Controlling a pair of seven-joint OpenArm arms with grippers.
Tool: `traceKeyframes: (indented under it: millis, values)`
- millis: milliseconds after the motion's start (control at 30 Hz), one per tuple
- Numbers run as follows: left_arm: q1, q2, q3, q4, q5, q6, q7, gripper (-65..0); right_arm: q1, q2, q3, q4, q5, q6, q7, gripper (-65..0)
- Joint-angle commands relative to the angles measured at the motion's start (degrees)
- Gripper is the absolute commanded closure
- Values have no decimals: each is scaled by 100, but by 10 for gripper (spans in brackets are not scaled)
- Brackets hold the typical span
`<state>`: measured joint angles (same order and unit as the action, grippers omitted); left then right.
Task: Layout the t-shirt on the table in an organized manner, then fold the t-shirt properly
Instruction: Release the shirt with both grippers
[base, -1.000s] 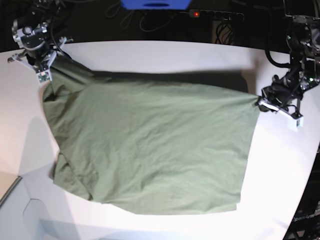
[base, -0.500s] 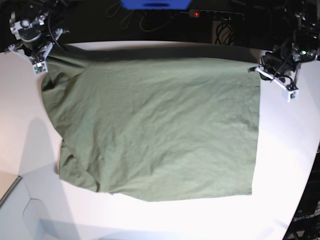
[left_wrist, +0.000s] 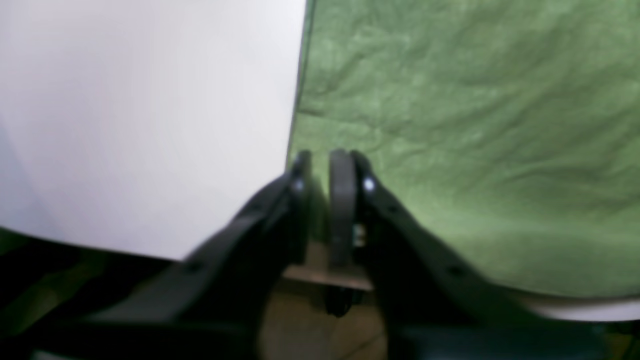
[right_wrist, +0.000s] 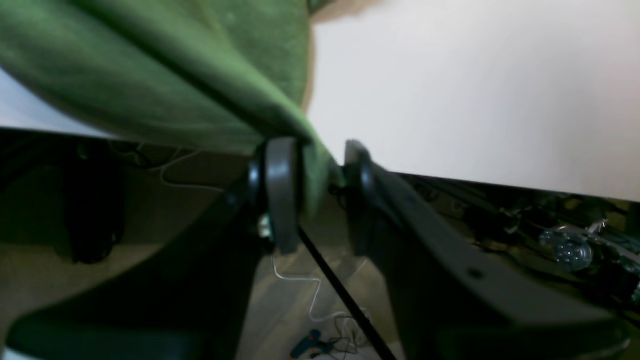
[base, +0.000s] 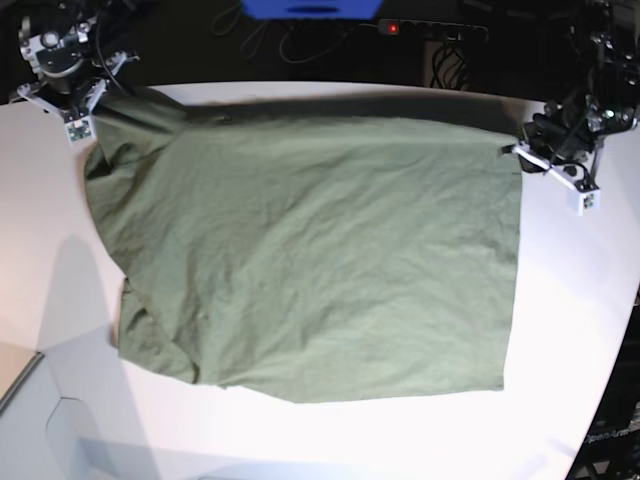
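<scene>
1. The t-shirt (base: 310, 250) lay spread across the table (base: 300, 440), its far corners reaching both pincers.
2. The left pincer (left_wrist: 320, 160) stood at the shirt's edge, its jaws a narrow slit apart, with cloth still between them.
3. The right pincer (right_wrist: 312, 150) was parted wider, a fold of shirt draped between its jaws.
4. Below that pincer, past the table edge, lay cables (right_wrist: 310, 300) on the floor (right_wrist: 150, 260).

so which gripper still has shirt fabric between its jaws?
Both. In the right gripper, a fold of the t-shirt runs down between its parted jaws. The left gripper still has the shirt's corner in its narrow gap.
</scene>
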<state>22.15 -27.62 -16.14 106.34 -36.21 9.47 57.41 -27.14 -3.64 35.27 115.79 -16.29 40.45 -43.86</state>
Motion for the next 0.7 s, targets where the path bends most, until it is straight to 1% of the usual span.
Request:
traceKeyframes:
  millis: [0, 33, 100, 167, 233, 300, 500, 567, 667]
  values:
    - [-22, -91, -52, 69, 12, 42, -22, -168, 10, 52, 109, 100, -54, -45, 38, -175]
    - [-13, -91, -52, 69, 21, 42, -4, -206, 19, 52, 161, 100, -54, -45, 38, -179]
    - [-13, -65, -52, 69, 21, 42, 119, -260, 89, 69, 258, 100, -54, -45, 38, -190]
    - [-66, -56, -61, 69, 21, 42, 321, -297, 168, 69, 399, 100, -54, -45, 38, -206]
    - [-75, -74, -61, 78, 21, 42, 400, -324, 265, 69, 583, 100, -54, -45, 38, -230]
    - [-75, -82, -157, 104, 12, 42, 418, -331, 318, 69, 724, 100, -54, -45, 38, -259]
    - [-118, 50, -1142, 130, -41, 42, 391, -332, 336, 78, 1058, 83, -54, -45, 38, -343]
    - [-338, 155, -1362, 130, -41, 42, 426, -332, 371, 78, 1137, 83, -54, -45, 38, -350]
    - [-769, 340, -1467, 104, -41, 42, 426, -332, 740, 78, 1401, 83, -72, -45, 30, -353]
